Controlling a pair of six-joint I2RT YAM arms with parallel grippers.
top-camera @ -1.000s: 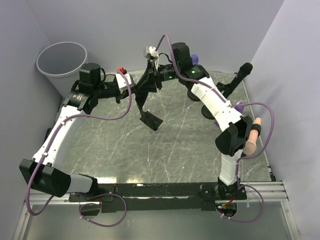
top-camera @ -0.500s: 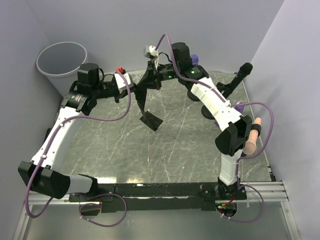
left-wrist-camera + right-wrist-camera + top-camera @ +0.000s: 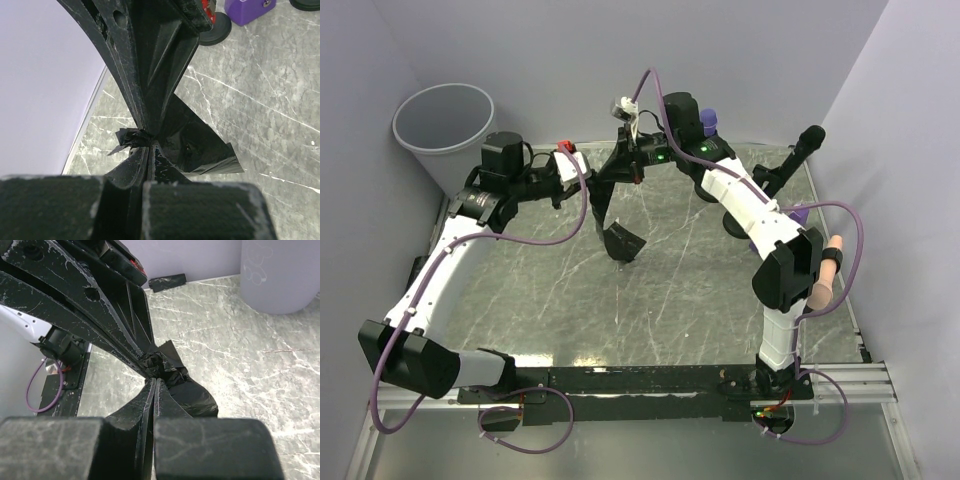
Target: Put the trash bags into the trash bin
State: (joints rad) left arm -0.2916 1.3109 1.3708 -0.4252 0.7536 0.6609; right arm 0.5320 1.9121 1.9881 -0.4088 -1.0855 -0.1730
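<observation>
Top external view: we hold one bag (image 3: 621,241) with left gripper (image 3: 149,149) and right gripper (image 3: 155,382) both clamped on it, well apart from the bin (image 3: 426,150).

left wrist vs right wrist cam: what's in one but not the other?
Only left wrist: a purple block at the top edge. Only right wrist: the bin at top right and a black strip lying by the wall. Both: the bag, black and crumpled, pinched at one spot by the shut left end effector and the shut right end effector, fingers meeting tip to tip, with the table beneath.
</observation>
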